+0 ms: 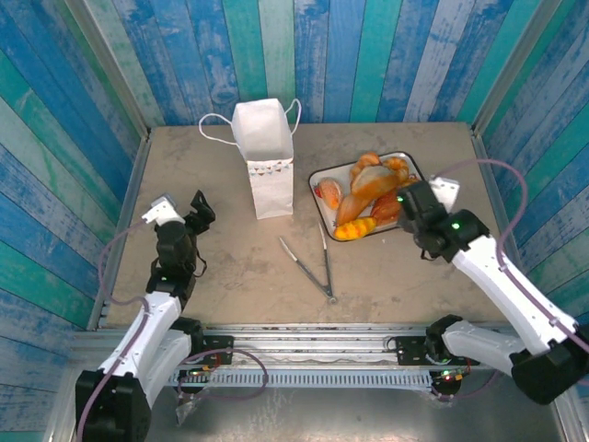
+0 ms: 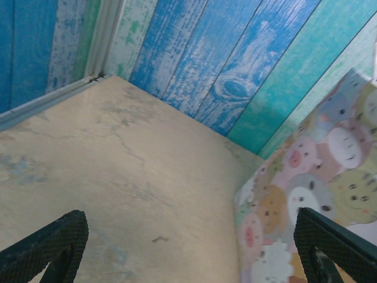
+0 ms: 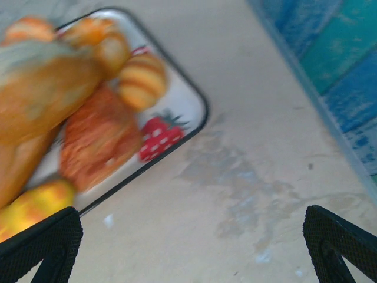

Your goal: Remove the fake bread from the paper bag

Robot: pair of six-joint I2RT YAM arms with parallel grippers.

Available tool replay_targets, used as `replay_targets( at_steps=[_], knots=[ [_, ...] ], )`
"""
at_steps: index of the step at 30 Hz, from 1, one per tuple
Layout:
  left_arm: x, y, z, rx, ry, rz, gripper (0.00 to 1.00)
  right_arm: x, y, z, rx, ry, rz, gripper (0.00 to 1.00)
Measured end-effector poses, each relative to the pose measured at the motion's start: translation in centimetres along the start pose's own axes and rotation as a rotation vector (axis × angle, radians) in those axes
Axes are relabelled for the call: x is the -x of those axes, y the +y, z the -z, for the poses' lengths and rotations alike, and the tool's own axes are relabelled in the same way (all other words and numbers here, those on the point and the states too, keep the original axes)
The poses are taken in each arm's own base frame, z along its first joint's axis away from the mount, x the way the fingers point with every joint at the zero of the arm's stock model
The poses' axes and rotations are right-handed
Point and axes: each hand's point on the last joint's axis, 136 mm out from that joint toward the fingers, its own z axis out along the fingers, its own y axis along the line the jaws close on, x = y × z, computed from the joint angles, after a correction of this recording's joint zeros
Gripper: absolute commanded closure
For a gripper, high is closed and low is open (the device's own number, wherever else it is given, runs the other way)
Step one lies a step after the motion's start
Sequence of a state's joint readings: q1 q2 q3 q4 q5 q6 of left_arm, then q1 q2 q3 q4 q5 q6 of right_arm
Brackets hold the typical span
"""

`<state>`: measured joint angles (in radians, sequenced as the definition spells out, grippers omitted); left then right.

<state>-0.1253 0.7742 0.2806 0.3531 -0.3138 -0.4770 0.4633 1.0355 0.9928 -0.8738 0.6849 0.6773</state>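
- The left gripper (image 1: 201, 210) has its jaws spread wide and holds nothing. In the left wrist view its black fingers (image 2: 59, 242) frame bare table and the cartoon-animal print on the paper bag (image 2: 312, 183).
- It sits to the left of the paper bag (image 1: 265, 161), apart from it and pointing toward the back wall. The left arm rises from the near edge and bends at the wrist.
- The right gripper (image 1: 406, 208) also has its jaws wide apart and empty. In the right wrist view its fingers (image 3: 50, 242) stand over bare table beside the tray's corner.
- That arm reaches in from the near right, well to the right of the bag, with its gripper at the tray's near right edge.
- The bread (image 1: 368, 189) lies heaped on the white tray (image 1: 316, 176), which is just right of the bag. Its dark rim (image 3: 197, 97) is clear of the bag.
- The bag stands upright with its mouth open and its cord handles sticking out to the sides. I cannot tell whether anything is inside.
- Metal tongs (image 1: 308, 262) lie on the table (image 1: 221, 276), nearer than the bag and slightly to its right.
- Bare table lies between the left gripper and the bag.
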Motion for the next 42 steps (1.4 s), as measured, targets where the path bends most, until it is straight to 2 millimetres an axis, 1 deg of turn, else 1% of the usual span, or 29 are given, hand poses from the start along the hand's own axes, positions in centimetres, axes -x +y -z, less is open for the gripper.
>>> replay_targets(
  at_steps=[3,5,8,15,19,22,25,28,30,34,38,41,42],
  knots=[
    [-1.1,0.7,-0.4,0.012,-0.009,-0.077,0.06,-0.1,-2.9,-1.2,-0.042,-0.053,-0.064,0.0],
    [-1.6,0.8,-0.9,0.01,-0.01,-0.136,0.06,-0.2,-3.8,-2.0,-0.05,-0.092,-0.08,0.0],
    [-2.0,0.3,-1.6,-0.011,-0.02,-0.21,0.06,-0.4,-4.2,-3.4,-0.054,-0.148,-0.069,0.0],
    [-3.2,-0.7,-2.5,-0.089,-0.047,-0.364,0.06,-0.1,-4.3,-6.6,-0.078,-0.266,-0.018,0.0],
    [-3.2,-1.3,-3.0,-0.112,-0.063,-0.434,0.06,-0.3,-3.9,-8.0,-0.07,-0.304,0.014,0.0],
    [-3.2,-1.5,-3.6,-0.109,-0.06,-0.473,0.06,0.1,-3.6,-8.7,-0.062,-0.325,0.024,0.0],
    [-2.6,-1.9,-3.8,-0.113,-0.075,-0.488,0.06,1.0,-3.3,-9.1,-0.056,-0.352,0.025,0.0],
    [-2.8,-2.0,-3.9,-0.119,-0.069,-0.496,0.06,1.6,-2.9,-9.5,-0.043,-0.375,0.027,0.0],
    [-3.5,-1.9,-3.9,-0.126,-0.054,-0.504,0.06,1.8,-2.6,-9.6,-0.032,-0.391,0.028,0.0],
    [-5.1,-1.1,-3.6,-0.125,-0.019,-0.522,0.06,1.5,-2.3,-10.2,-0.02,-0.403,0.037,0.0],
    [-6.0,-1.1,-4.1,-0.139,-0.006,-0.529,0.06,1.0,-2.1,-10.9,-0.009,-0.408,0.044,0.0],
    [-7.4,-0.3,-4.7,-0.129,0.031,-0.536,0.06,0.8,-1.8,-11.4,0.002,-0.412,0.044,0.0],
    [-7.6,-0.1,-4.9,-0.126,0.036,-0.534,0.06,0.7,-1.7,-11.6,0.009,-0.414,0.045,0.0]
  ],
)
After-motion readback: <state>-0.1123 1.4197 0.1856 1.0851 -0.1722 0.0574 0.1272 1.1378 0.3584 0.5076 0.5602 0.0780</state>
